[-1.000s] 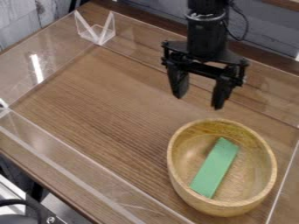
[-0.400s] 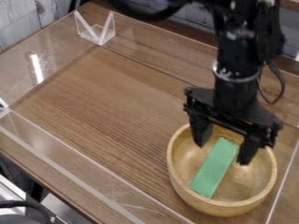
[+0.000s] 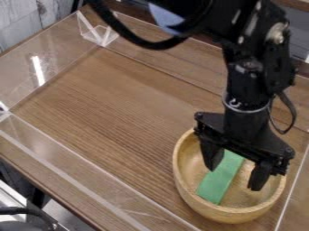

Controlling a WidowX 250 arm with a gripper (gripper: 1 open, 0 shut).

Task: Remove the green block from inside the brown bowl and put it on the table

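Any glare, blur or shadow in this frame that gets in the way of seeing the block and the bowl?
Camera view: soft and low in detail; white glare streaks on the clear plastic walls at left and far corner; the arm's upper part is smeared dark at the top edge. The open gripper covers part of the green block in the brown bowl; no hard shadows on the table.

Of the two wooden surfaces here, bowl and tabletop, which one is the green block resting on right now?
The brown bowl: the green block lies inside its rim, under the open gripper, not on the table.

No readable text or labels anywhere
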